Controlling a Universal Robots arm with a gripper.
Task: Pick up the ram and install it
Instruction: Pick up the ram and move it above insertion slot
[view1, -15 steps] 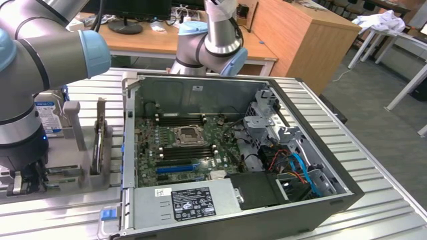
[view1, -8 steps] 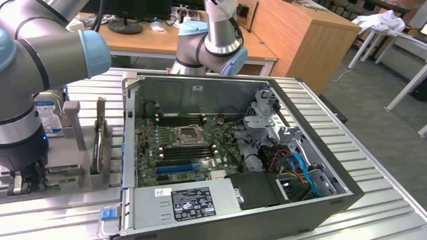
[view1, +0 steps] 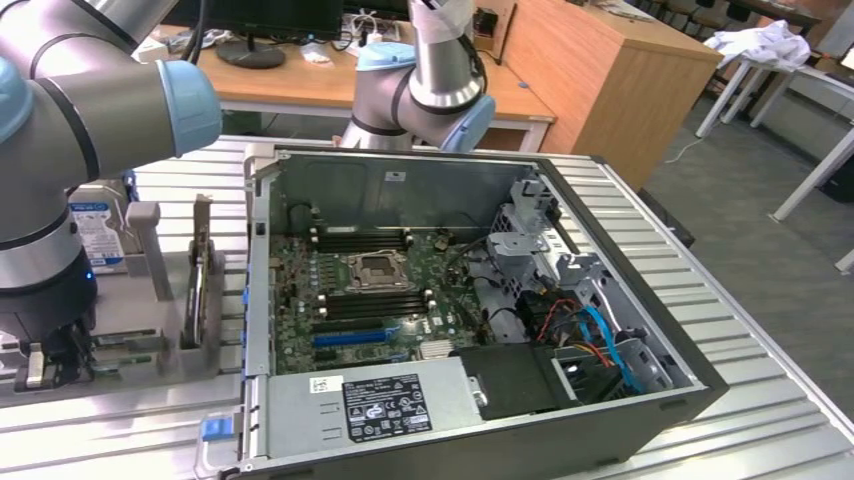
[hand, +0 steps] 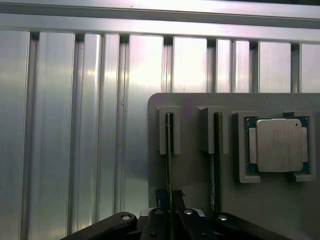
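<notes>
Tool (hand: 171, 216) grips ram (hand: 170, 160) beside second stick (hand: 215, 165), processor (hand: 279, 145) beyond.

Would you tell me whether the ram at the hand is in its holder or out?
In: the ram stands on edge, its end inside the grey holder's slot, the hand closed on it.

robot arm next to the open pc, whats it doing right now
The arm's pincer is down at the grey holder beside the open computer case, closed on the ram, which stands on edge in its slot and is not yet lifted out. A second stick and the silver processor sit in the same holder.
</notes>
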